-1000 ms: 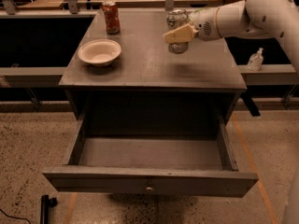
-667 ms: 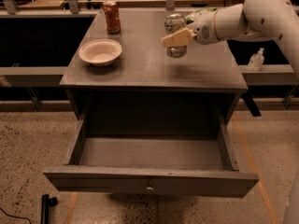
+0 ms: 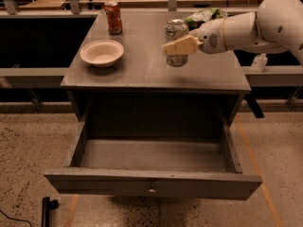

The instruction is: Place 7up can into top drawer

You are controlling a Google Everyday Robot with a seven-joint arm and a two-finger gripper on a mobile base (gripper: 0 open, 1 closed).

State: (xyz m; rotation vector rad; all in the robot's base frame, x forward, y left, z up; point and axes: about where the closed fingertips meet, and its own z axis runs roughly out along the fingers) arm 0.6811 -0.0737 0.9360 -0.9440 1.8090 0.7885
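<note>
The pincer (image 3: 177,45) is clamped on the 7up can (image 3: 176,30). One pale finger (image 3: 182,46) lies across the can's front and the other is hidden behind it. The white arm (image 3: 246,27) reaches in from the right edge, roughly level, above the right rear part of the tabletop (image 3: 142,74).

The 7up can stands upright in that grip, its shiny top showing above the finger and its lower body below it. It sits over the tabletop right of centre, toward the back. Its base hangs clear of the surface.

On the left side of the tabletop lies a shallow cream bowl (image 3: 102,53). Behind it, near the back left corner, stands a red can (image 3: 112,17) — upright and well apart from the pincer. Something green and crumpled, perhaps a bag (image 3: 202,17), lies at the back just behind the arm's wrist.

Below the tabletop the drawer (image 3: 118,184) is pulled fully out toward the camera, with its grey floor in view. A small round knob (image 3: 152,190) sits at the centre of its front panel. A small white bottle (image 3: 259,63) stands on a ledge to the right, beyond the tabletop's edge. The floor (image 3: 33,141) is speckled.
</note>
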